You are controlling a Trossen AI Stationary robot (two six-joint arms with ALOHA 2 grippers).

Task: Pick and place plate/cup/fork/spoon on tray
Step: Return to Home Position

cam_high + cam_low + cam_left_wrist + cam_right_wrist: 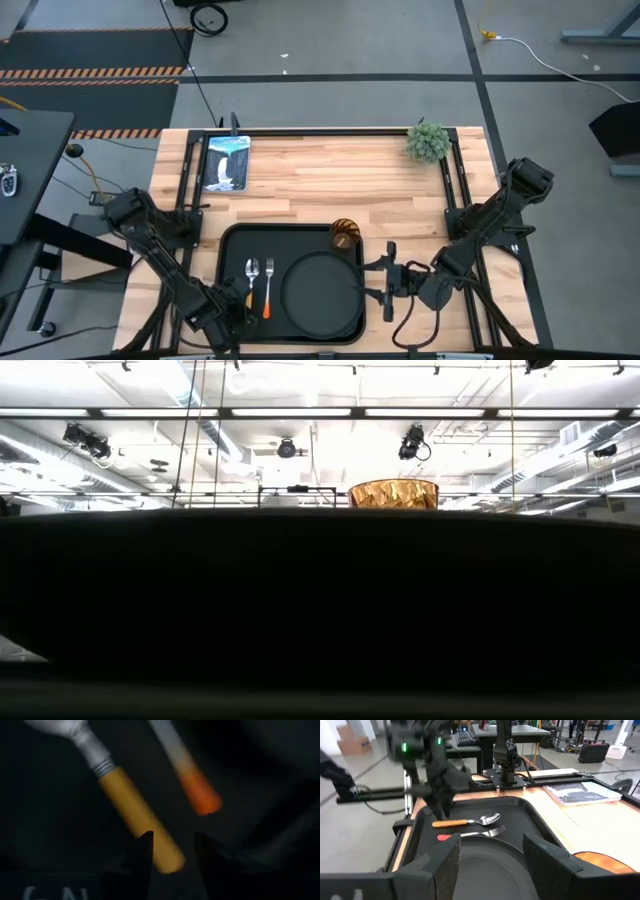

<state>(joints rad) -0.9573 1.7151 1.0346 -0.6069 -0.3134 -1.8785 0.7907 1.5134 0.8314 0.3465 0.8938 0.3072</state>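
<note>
Left fingers (170, 855) apart, straddling the spoon (117, 795) handle's end on the tray (232, 245), likely just setting it beside the fork (268, 285). Right fingers (492, 857) apart over the plate (495, 865); cup (344, 235) beyond them.

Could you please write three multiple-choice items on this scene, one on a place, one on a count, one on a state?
1. Where does the cup stand?
A. At the tray's far right corner
B. On the plate
C. Beside the plant

2. How many orange-handled utensils lie on the tray?
A. One
B. Two
C. Three

3. How is the right gripper?
A. Shut on the cup
B. Shut on the fork
C. Open, holding nothing

Answers: 1 A, the high view shows it in that corner, beyond the plate. 2 B, the spoon and fork lie side by side. 3 C, the right wrist view shows its fingers spread over the plate.
</note>
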